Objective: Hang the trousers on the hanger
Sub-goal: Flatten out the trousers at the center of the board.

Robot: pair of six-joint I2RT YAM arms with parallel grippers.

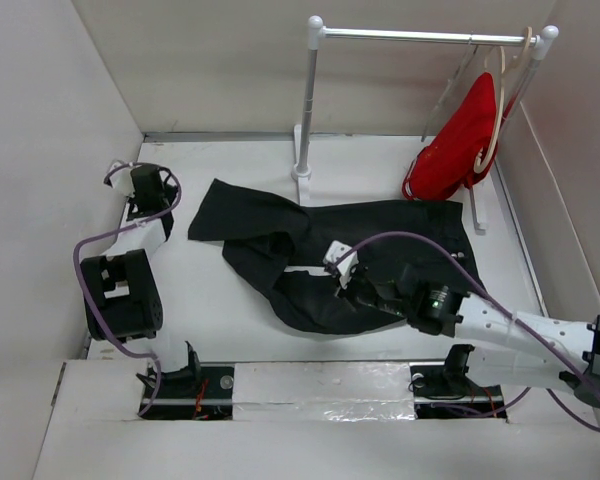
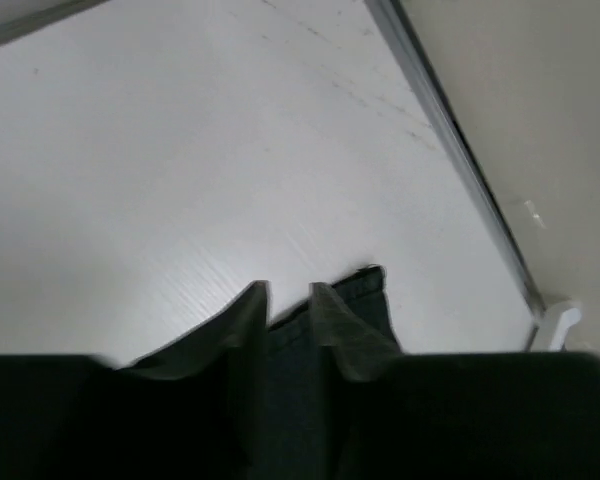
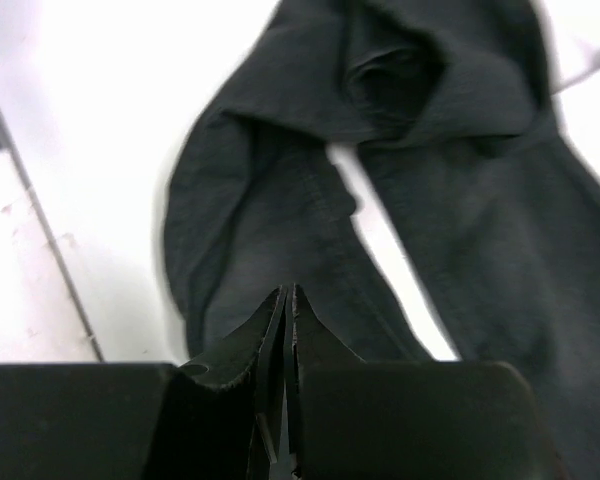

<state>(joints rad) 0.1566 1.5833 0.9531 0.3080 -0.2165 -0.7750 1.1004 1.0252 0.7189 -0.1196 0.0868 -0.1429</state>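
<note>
The right gripper (image 3: 288, 292) has its two black fingers pressed together, and in the right wrist view I see no cloth between them. It is over the near part of the large black soft-fabric trousers (image 1: 380, 235), but whether the tips touch the cloth I cannot tell. In the top view this gripper (image 1: 345, 283) is at the middle of the table, reaching in from the near right. The trousers (image 3: 280, 230) lie crumpled and spread flat on the white table (image 1: 230, 320). One end is stretched to the far left and the other to the right, and a narrow white strip shows between the folds. The left gripper (image 2: 288, 292) has its fingers a little apart, with only a narrow gap and nothing held. The dark cloth (image 2: 365, 285) seen in the gap lies beyond it. In the top view the left gripper (image 1: 145, 183) stands at the far left of the table, near the left end of the trousers but apart from it. The thin pale grey hanger (image 1: 449, 90) hangs on the silver rail of the white clothes rack (image 1: 420, 35) at the far right, well apart from the trousers. Just beside it, on its right, a thicker beige hanger (image 1: 497, 110) carries a red garment (image 1: 460, 140), whose lower end comes down near the right end of the trousers.
</note>
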